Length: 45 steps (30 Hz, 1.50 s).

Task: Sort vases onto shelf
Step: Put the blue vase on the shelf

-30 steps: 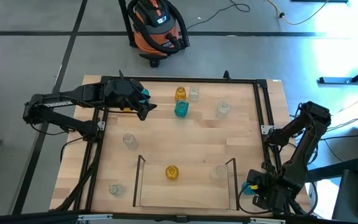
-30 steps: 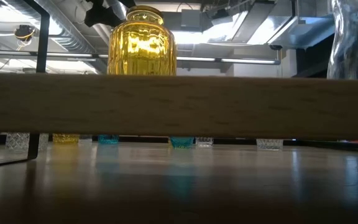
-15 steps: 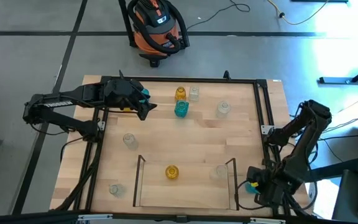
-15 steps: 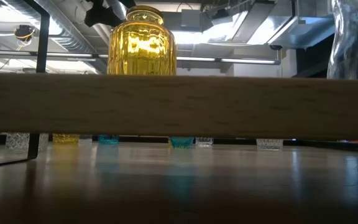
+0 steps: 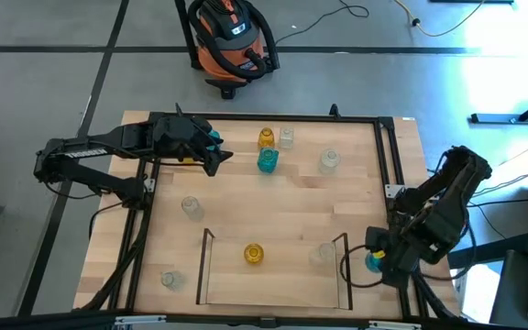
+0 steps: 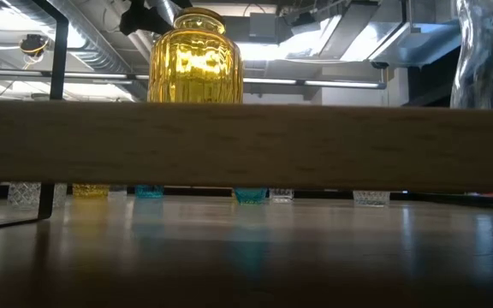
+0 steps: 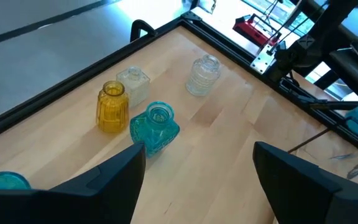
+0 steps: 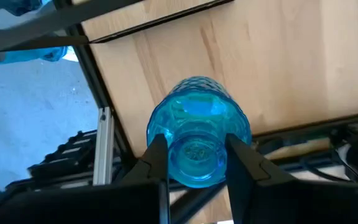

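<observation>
The shelf (image 5: 205,266) lies at the near edge of the worktop and carries an amber vase (image 5: 253,253). At the near right corner, the right gripper (image 5: 374,261) is clenched on a blue vase (image 8: 197,129). Glass looks smooth, rigid and breakable; gripping its body seems safest. The left gripper (image 5: 211,151) hovers released near the far left corner.

Light wood table (image 5: 273,206), pale grain with darker streaks, framed in black. Amber-yellow ribbed vase (image 5: 253,253) on the shelf (image 5: 205,266), thin dark rail around it. Beside it a clear vase (image 5: 325,253). Up the table: amber vase (image 7: 112,107), teal vase (image 7: 156,126) with raised scrollwork, clear squarish vase (image 7: 133,84), clear ribbed vase (image 7: 201,75). Bright blue dimpled vase (image 8: 197,132) between the dark fingers (image 8: 156,163) of the right gripper (image 8: 197,167). Orange and black vacuum (image 5: 230,41) on grey floor.
</observation>
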Each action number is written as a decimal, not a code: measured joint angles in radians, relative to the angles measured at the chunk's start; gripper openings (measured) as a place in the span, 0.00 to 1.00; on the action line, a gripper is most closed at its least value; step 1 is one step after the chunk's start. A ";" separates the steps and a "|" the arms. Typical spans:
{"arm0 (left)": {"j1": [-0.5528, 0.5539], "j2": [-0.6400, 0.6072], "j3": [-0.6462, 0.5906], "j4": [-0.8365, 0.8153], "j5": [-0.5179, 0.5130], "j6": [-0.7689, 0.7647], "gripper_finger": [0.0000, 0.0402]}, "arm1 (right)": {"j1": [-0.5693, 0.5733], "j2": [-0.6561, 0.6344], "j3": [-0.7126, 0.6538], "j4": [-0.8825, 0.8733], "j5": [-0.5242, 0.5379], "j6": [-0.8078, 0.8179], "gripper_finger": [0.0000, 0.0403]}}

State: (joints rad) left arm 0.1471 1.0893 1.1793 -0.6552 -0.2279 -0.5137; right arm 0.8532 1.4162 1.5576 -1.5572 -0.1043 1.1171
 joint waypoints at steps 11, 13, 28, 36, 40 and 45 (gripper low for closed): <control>0.000 0.000 0.000 0.000 -0.017 0.002 0.72 | -0.005 -0.005 0.214 -0.015 0.000 0.026 0.16; 0.000 0.000 0.000 0.000 -0.034 0.002 0.72 | -0.005 -0.005 0.233 -0.015 0.001 0.028 0.16; 0.001 0.000 0.000 0.019 -0.052 0.002 0.72 | -0.183 0.006 0.279 0.394 0.113 -0.229 0.16; 0.001 0.000 -0.001 0.019 -0.052 0.001 0.72 | -0.323 0.069 0.279 0.525 0.057 -0.432 0.16; 0.001 0.000 -0.001 0.012 -0.043 0.001 0.72 | -0.379 0.136 0.279 0.587 -0.016 -0.508 0.16; 0.001 0.000 -0.001 -0.007 -0.023 0.000 0.72 | -0.399 0.244 0.335 0.599 -0.045 -0.595 0.16</control>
State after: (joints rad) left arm 0.1478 1.0893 1.1782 -0.6618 -0.2506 -0.5137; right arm 0.4545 1.6600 1.8925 -0.9580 -0.1493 0.5224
